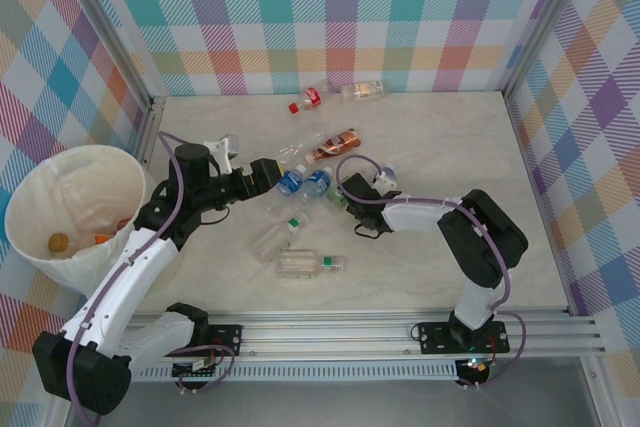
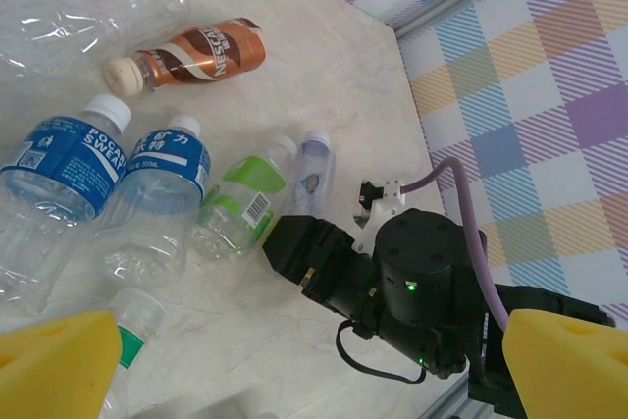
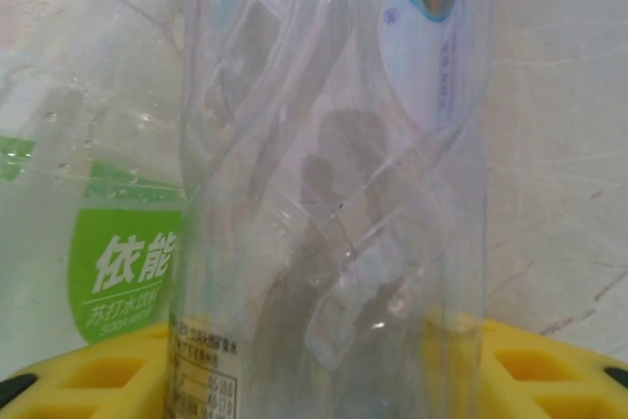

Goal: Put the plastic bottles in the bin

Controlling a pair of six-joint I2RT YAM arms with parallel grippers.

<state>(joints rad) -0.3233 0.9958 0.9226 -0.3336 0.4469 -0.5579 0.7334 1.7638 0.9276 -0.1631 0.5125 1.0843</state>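
Mid-table, right gripper [image 3: 334, 380] has clear bottle [image 3: 334, 144] between its jaws, which are still closing, not yet gripping it. Left gripper [image 1: 262, 175] hangs wide open and empty by blue-label bottles [image 2: 162, 159]. Bin [image 1: 95, 265] sits far left, well apart.

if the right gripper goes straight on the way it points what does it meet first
The clear bottle lying between its fingers, right in front. The green-labelled bottle lies beside that line, not in it.
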